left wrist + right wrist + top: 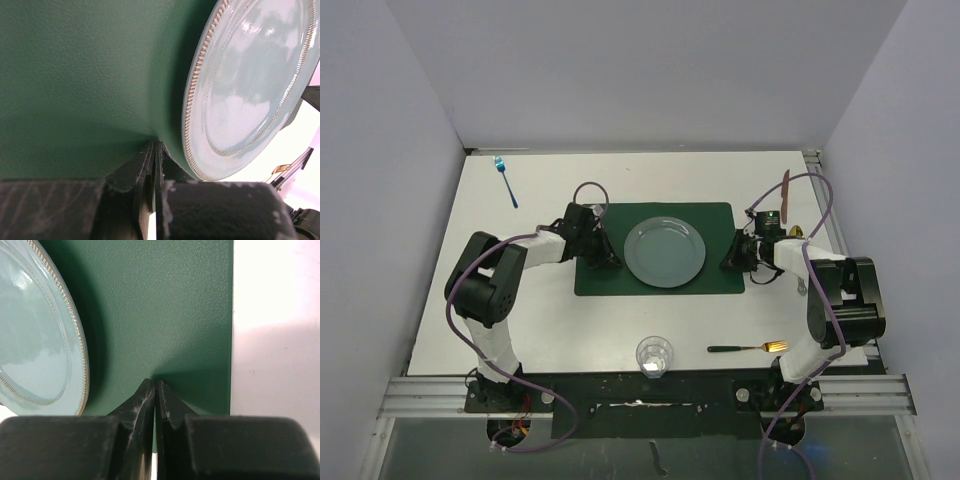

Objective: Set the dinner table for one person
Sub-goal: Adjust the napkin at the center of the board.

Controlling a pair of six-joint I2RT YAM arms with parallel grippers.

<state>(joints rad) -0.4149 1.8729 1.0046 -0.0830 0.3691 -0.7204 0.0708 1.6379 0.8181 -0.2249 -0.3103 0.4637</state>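
- Top external view: the white counter [570, 330] fills the middle of the booth, with aluminium rails at its near and right edges and both arm bases at its near edge.
- A dark green placemat [720, 215] lies at the counter's centre, with a pale blue-green plate [664, 250] on its middle.
- The left pincer [608, 258] is down at the placemat's left edge, just beside the plate.
- The right pincer [732, 258] is down at the placemat's right edge, a little further from the plate.
- Left wrist view: the fingers are pressed together and their tips meet the green mat close to the plate's beaded rim.
- Right wrist view: the fingers are likewise pressed together, tips on the mat between the plate and the mat's right edge.
- Whether either pincer nips the mat cannot be told.
- A clear glass [656, 355] stands near the front edge.
- A fork [750, 348] with a dark handle lies to its right.
- A blue spoon [506, 180] lies at the far left corner.
- A slim brownish utensil [785, 192] lies at the far right.
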